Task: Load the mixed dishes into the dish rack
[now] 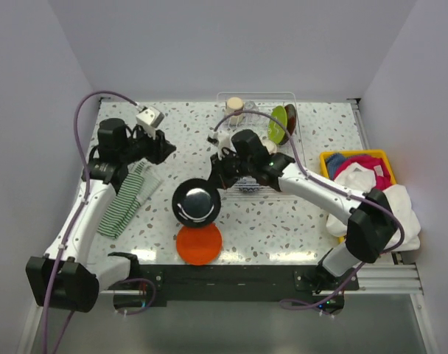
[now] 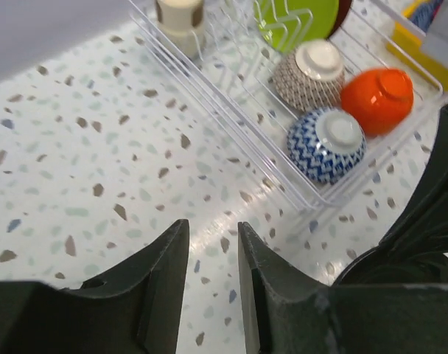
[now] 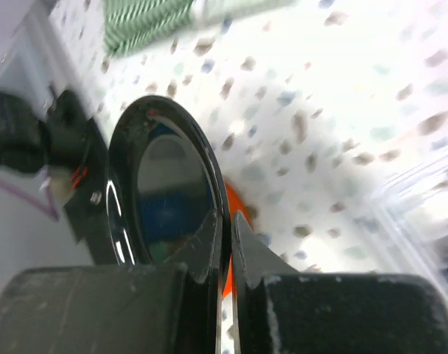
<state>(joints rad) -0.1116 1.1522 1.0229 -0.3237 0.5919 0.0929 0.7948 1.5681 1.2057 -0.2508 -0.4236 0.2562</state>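
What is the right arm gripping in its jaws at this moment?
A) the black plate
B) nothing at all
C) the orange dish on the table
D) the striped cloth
A: the right arm's jaws are closed on the rim of the black plate, and its wrist camera shows the rim pinched between them.

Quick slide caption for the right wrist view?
Right tool pinching the rim of the black plate over the speckled table, striped cloth beyond.

The cloth lies left of the dish rack.
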